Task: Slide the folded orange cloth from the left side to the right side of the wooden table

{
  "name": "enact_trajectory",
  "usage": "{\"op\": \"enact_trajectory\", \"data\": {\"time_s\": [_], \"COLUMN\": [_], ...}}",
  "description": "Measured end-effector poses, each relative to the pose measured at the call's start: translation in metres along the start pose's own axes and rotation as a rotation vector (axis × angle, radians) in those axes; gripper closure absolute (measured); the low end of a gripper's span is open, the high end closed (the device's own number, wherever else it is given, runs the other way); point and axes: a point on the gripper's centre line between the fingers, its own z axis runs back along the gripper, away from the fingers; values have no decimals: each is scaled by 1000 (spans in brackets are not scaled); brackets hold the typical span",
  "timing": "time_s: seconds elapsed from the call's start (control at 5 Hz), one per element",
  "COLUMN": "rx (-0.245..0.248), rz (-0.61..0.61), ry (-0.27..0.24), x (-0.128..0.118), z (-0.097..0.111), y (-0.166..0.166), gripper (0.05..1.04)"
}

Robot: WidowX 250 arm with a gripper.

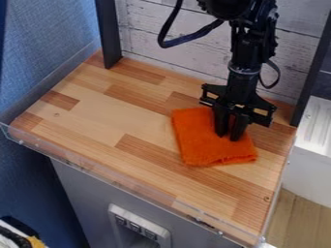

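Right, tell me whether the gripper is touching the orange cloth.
Cannot tell. The camera view shows the gripper overlapping the orange cloth, but neither contact nor gap plainly.

Orng cloth (199, 144), flat on tbl (97, 121)

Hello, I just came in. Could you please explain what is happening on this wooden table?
A black robot arm has its hand pointing down at an orange cloth. The cloth lies on the wooden table, in the part nearer to the right side of the picture. The hand is right at the cloth, over its upper part, but I cannot tell whether it grips it. The cloth looks mostly flat.
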Motion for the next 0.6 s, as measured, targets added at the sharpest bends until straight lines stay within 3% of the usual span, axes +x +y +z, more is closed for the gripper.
{"op": "enact_trajectory", "data": {"time_s": [0.2, 0.4, 0.6], "rx": [-2, -6, -16], "rz": [4, 11, 10], "ry": [-6, -42, -67], "x": [1, 3, -3], "z": [12, 26, 37], "y": [23, 50, 69], "gripper": [309, 90, 83]}}
